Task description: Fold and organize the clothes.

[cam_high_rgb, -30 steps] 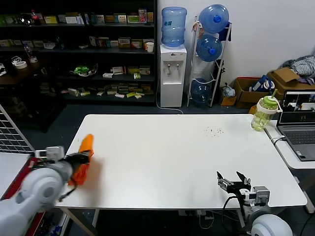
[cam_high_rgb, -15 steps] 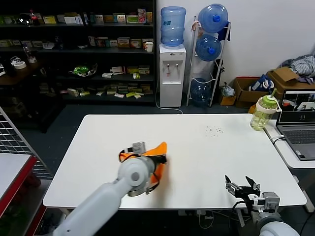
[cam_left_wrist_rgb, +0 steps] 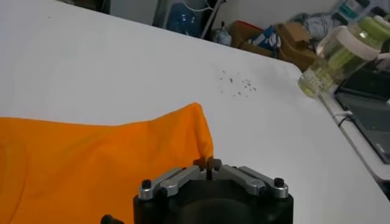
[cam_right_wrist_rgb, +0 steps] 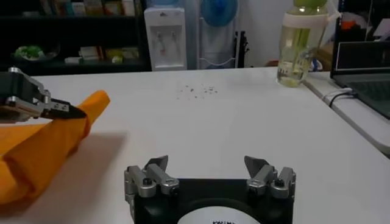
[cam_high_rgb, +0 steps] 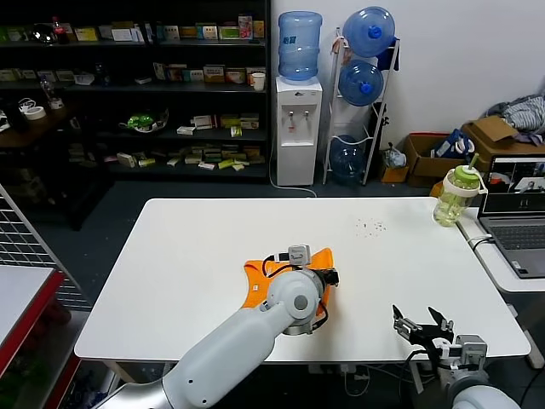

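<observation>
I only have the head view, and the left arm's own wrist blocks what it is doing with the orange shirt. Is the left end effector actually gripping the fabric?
Observer: Yes. In the left wrist view the left end effector is closed on a raised corner of the orange T-shirt.
Operator: Is that corner lifted off the table?
Observer: Yes, the right wrist view shows the pinched tip held above the white table, with fabric sloping down from it.
Operator: And the right end effector?
Observer: The right end effector is open, holding nothing, near the table's front edge, apart from the shirt.
</observation>
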Motion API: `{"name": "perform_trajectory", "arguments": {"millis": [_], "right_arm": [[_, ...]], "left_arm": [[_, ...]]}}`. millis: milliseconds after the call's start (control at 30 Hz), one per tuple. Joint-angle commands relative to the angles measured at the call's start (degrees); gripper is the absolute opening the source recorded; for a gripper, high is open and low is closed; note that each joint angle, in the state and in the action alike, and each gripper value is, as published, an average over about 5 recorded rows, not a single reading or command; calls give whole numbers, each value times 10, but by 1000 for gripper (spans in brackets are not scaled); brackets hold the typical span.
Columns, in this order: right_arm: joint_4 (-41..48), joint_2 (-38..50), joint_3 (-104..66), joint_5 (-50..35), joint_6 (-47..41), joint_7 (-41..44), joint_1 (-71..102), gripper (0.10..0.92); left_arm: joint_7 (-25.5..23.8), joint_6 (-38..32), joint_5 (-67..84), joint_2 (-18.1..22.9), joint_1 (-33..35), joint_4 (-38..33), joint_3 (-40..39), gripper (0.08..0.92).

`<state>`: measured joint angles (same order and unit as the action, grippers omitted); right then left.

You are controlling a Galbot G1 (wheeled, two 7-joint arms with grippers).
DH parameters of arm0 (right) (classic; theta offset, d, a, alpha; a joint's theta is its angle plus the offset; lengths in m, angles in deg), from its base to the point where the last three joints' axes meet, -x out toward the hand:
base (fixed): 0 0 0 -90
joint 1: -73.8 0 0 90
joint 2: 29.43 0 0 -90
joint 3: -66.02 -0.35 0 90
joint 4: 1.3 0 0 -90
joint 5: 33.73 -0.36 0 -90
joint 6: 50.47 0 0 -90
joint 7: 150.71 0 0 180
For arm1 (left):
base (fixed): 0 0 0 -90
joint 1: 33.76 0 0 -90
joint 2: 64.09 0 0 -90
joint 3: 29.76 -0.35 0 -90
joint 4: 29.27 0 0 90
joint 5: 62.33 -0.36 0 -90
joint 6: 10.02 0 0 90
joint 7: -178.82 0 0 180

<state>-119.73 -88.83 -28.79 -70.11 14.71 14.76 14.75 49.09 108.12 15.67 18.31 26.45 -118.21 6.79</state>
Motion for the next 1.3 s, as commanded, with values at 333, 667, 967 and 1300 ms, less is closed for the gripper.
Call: {"name": "perform_trajectory", "arguments": {"millis": [333, 667, 967, 1300], "right_arm": [[63, -17, -59, 96, 254, 198, -8, 823], [108, -120, -138, 138, 364, 290, 13, 823], [154, -183, -150, 210, 454, 330, 14, 823], [163, -209, -139, 205, 456, 327, 7, 823]], "left_arm": [[-348, -241, -415, -142, 252, -172, 182, 391], [-572, -468, -506, -148, 525, -156, 464, 677], [-599, -509, -541, -111, 564, -134, 513, 821], [-614, -527, -578, -59, 598, -157, 555, 823]]}}
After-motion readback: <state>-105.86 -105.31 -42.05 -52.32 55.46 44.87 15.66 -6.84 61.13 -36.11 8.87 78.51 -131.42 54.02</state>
